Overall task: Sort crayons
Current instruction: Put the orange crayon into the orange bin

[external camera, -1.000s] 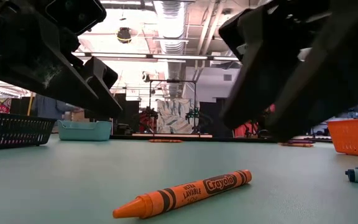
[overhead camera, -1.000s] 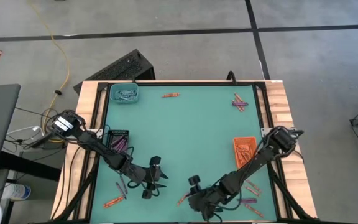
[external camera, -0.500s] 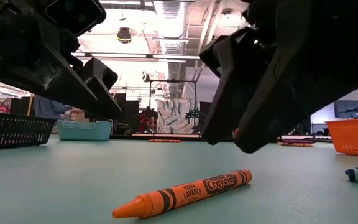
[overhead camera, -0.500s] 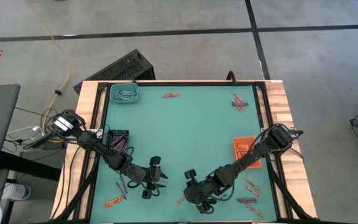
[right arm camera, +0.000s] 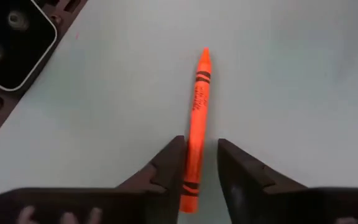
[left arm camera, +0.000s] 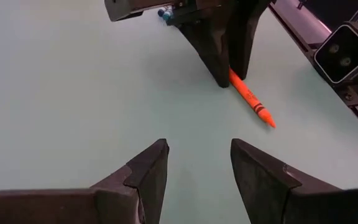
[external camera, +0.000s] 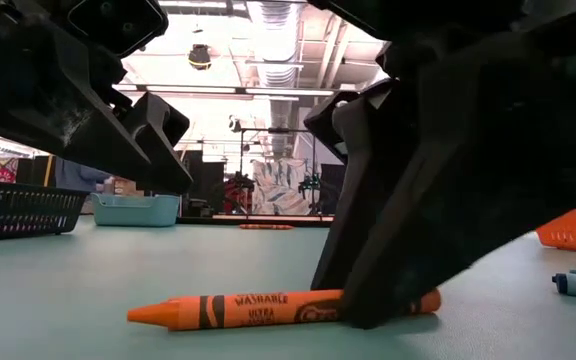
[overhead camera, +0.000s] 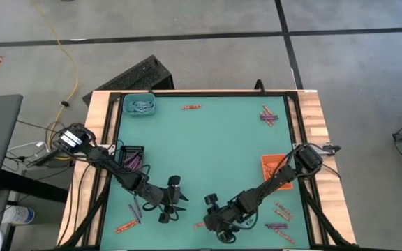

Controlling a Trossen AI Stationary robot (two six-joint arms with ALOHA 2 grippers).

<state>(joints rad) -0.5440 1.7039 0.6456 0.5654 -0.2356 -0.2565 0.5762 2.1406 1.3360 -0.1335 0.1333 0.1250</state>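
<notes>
An orange crayon [right arm camera: 196, 118] lies flat on the teal table near its front edge, also seen in the low view [external camera: 258, 309]. My right gripper [right arm camera: 199, 155] has come down over it, still open, one finger on each side of the crayon's flat-end half. My left gripper [left arm camera: 199, 163] stands open a little to the left, above the bare table, pointing at the crayon [left arm camera: 252, 102] with nothing between its fingers. In the high view the crayon [overhead camera: 199, 225] peeks out beside my right gripper [overhead camera: 208, 220]. My right gripper straddles the crayon near its flat end [right arm camera: 190, 177], its fingers slanting down from above and lying across it. The inner side of one finger [right arm camera: 174, 163] looks to touch the crayon's side. A sliver of table shows before the other finger [right arm camera: 232, 163]. The crayon lies flat on the table.
A teal tray [overhead camera: 139, 104] stands at the far left, a black tray [overhead camera: 132, 157] at the left edge, an orange tray [overhead camera: 274, 167] at the right. Loose crayons lie at the far edge [overhead camera: 191, 107], the far right [overhead camera: 269, 115], the front left [overhead camera: 128, 225] and the front right [overhead camera: 279, 224].
My right gripper has sunk toward the table and gone toward its left edge, coming down over the orange crayon, and its fingers have drawn closer together. The crayon has turned about on the table and slid a little; it stays flat.
</notes>
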